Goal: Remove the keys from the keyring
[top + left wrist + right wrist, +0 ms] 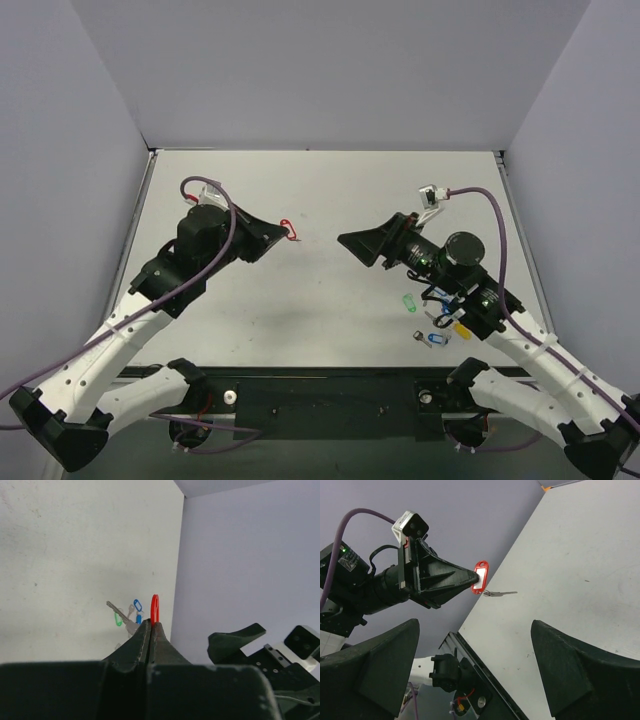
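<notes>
From right wrist, not overhead, key [501, 593] hangs off keyring [480, 577] clamped in left gripper [470, 578], right gripper [475, 624] apart

The keyring [480, 577] is a smooth, slightly glossy red plastic tag with a white insert that looks like paper. The key [501, 593] is bare silvery metal. The left gripper [151, 625] and right gripper [475, 624] are matt black plastic. The table [330, 190] is matt white, faintly scuffed.

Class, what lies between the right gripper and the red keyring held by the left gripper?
Nothing: in the top view only bare table shows between the right gripper and the keyring.
</notes>
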You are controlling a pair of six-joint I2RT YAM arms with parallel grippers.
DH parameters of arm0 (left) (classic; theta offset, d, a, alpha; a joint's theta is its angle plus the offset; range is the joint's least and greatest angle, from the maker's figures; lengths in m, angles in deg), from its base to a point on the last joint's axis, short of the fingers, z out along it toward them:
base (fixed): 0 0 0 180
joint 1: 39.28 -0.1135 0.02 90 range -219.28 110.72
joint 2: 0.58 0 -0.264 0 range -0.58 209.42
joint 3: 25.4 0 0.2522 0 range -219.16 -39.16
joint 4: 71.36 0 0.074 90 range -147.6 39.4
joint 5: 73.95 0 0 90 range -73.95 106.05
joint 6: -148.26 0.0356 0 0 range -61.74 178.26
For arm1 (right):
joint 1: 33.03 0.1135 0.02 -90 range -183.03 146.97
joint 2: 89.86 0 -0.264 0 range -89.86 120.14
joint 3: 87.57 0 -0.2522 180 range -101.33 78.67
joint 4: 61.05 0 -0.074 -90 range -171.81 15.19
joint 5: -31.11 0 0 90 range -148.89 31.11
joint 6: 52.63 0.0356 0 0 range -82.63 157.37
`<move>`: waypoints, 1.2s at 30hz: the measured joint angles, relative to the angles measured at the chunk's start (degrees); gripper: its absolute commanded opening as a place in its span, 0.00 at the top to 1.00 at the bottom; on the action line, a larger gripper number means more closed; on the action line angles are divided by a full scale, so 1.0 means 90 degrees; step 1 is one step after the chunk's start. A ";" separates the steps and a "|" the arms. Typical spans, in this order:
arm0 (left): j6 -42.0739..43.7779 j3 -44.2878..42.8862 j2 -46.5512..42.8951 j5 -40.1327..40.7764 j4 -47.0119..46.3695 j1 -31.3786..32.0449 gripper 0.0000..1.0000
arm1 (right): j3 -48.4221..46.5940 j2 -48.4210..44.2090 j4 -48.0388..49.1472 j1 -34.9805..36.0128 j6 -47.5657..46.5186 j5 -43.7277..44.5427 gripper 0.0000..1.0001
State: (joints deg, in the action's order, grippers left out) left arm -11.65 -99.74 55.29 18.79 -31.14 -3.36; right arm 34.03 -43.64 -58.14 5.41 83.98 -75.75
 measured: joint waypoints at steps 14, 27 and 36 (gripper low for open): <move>-0.1542 -0.0529 -0.0430 -0.0044 -0.0012 0.0000 1.00 | -0.0364 0.1042 0.1773 0.0954 -0.0835 -0.0015 0.17; -0.2263 -0.0724 -0.0590 -0.0039 -0.0112 0.0000 1.00 | -0.0729 0.1753 0.2776 0.1392 -0.1404 -0.0019 0.24; -0.2463 -0.0797 -0.0678 0.0007 -0.0124 0.0000 1.00 | -0.0852 0.2062 0.2990 0.1617 -0.1690 -0.0012 0.34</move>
State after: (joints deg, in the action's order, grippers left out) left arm -33.81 -106.91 49.19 18.86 -32.26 -3.36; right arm 26.36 -25.09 -31.23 19.96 68.77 -75.86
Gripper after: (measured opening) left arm 0.022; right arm 0.700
